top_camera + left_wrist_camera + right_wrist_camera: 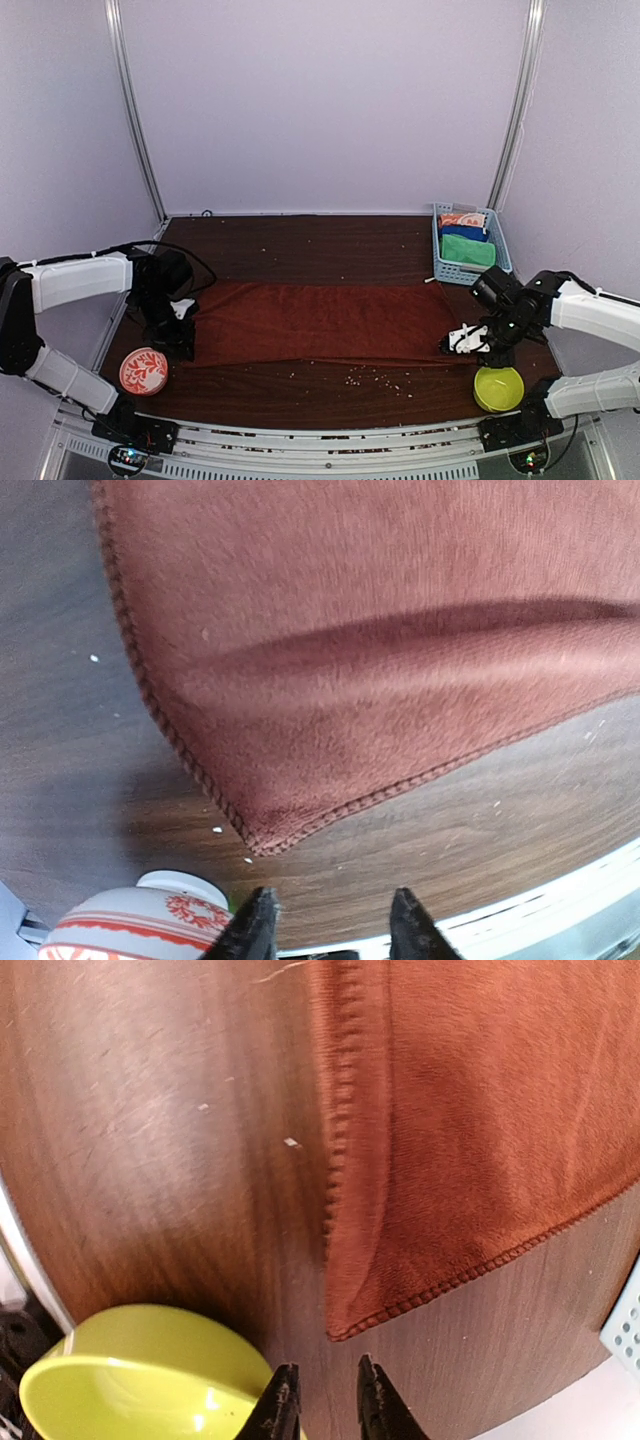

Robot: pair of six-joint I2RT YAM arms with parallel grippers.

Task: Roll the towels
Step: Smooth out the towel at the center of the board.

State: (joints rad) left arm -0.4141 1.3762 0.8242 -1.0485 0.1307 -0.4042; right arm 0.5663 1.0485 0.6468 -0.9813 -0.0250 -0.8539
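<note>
The rust-red towel (330, 322) lies spread flat across the middle of the table. My left gripper (185, 340) stands at its near left corner (265, 842). That gripper (333, 908) is open, its tips just short of the hem, with bare wood between them. My right gripper (456, 344) sits at the near right corner (338, 1328), where the edge is slightly lifted in a fold. This gripper (324, 1375) is open by a narrow gap and holds nothing. A green towel (468, 250) rests in the basket at the back right.
A light blue basket (442, 262) at the back right also holds a blue cloth and an orange patterned item. A red-and-white bowl (143, 371) sits near my left gripper, a yellow-green bowl (498, 388) near my right. Crumbs dot the wood.
</note>
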